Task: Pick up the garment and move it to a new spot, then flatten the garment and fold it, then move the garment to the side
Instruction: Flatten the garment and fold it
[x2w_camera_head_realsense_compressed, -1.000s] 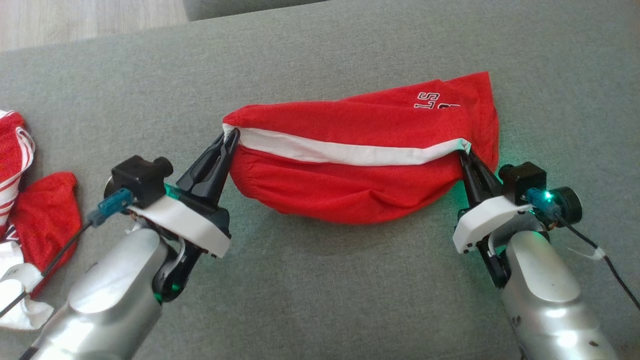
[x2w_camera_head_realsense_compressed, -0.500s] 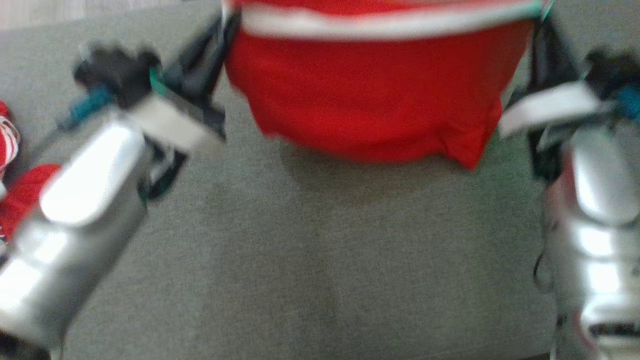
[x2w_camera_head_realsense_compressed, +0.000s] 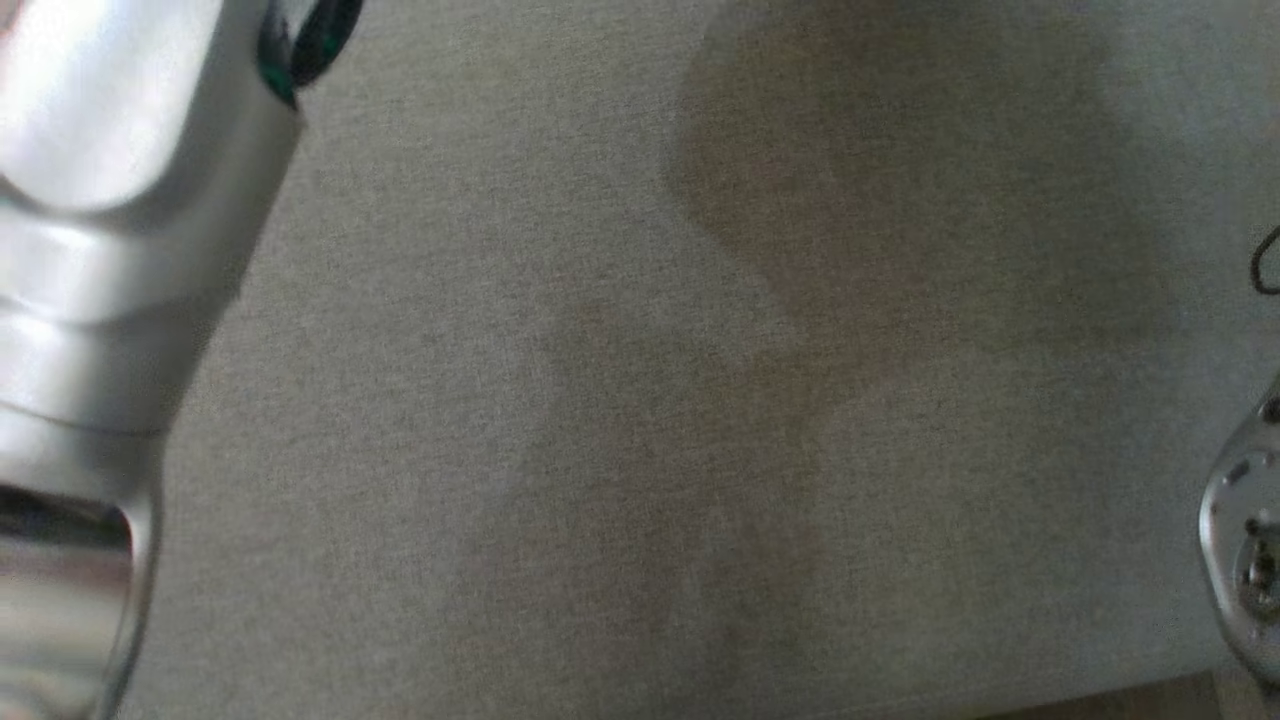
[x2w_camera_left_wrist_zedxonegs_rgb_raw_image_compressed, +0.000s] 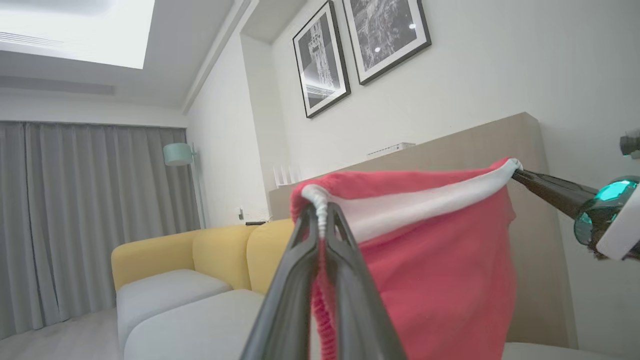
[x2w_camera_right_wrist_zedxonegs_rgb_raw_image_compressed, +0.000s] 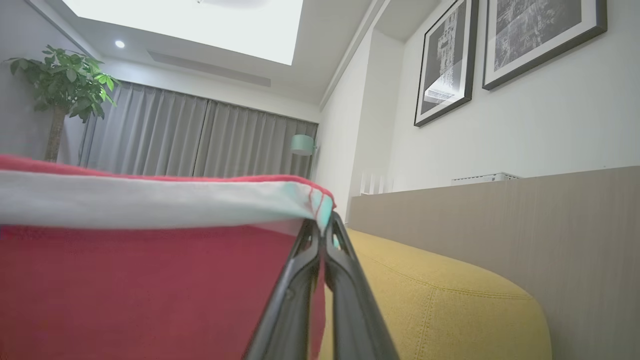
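**A:** Start close in. What is the left gripper (x2w_camera_left_wrist_zedxonegs_rgb_raw_image_compressed: 321, 214) doing?

**B:** Its two dark fingers are pinched almost together on one end of the white band (x2w_camera_left_wrist_zedxonegs_rgb_raw_image_compressed: 425, 205) of the garment (x2w_camera_left_wrist_zedxonegs_rgb_raw_image_compressed: 440, 280). The right gripper (x2w_camera_right_wrist_zedxonegs_rgb_raw_image_compressed: 322, 231) is squeezed fully closed on the other end of that band.

**A:** So where does the garment sit between them?

**B:** It is up in the air. The band runs taut from one gripper straight across to the other, so the long axis lies side to side in front of the robot. The red cloth hangs down from it like a curtain. Neither arm is nearer, since each holds a corner.

**A:** And underneath?

**B:** In the head view the left forearm (x2w_camera_head_realsense_compressed: 120, 200) crosses a grey cushion (x2w_camera_head_realsense_compressed: 450, 450), which carries a soft shadow (x2w_camera_head_realsense_compressed: 850, 200). I can't tell how far the lower hem hangs above the cushion.

**A:** Further back?

**B:** There is a yellow sofa (x2w_camera_right_wrist_zedxonegs_rgb_raw_image_compressed: 425, 290), then a wall with framed pictures (x2w_camera_left_wrist_zedxonegs_rgb_raw_image_compressed: 360, 50).

**A:** What does the next move hinge on?

**B:** I'd say on keeping both ends level and apart while lowering. Then the hem should touch down first and the cloth should lay out flat rather than bunch up.
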